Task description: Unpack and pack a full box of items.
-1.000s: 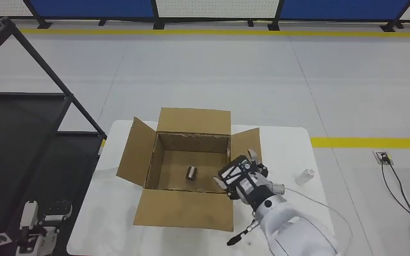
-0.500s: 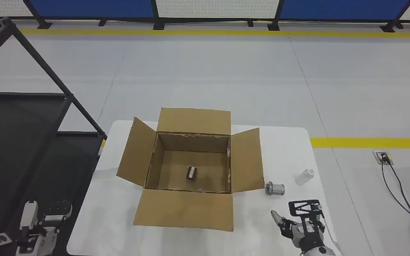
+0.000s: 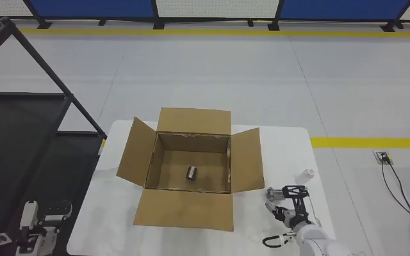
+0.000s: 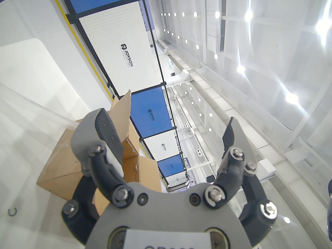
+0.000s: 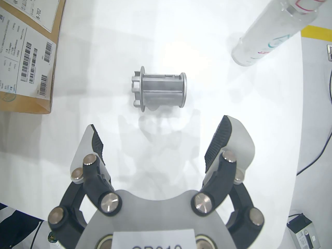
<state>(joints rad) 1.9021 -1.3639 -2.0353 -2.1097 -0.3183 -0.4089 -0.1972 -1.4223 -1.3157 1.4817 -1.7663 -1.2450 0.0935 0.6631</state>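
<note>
white counter (image 5: 181,27): grey flanged metal cylinder (image 5: 159,89) lies just ahead of right end effector (image 5: 159,126), spread apart; likely unpacked from brown cardboard box (image 5: 26,40).

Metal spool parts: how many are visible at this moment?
2. One spool part lies inside the open box; another spool part lies on the table before the open right gripper. Box walls could hide more.

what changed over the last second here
The right claw pulled back from over the box's right flap toward the table's near edge, then came forward again. It is now open, just short of the metal part, which lies free on the table. The box, the small cylinder inside it and the bottle stayed put.
</note>
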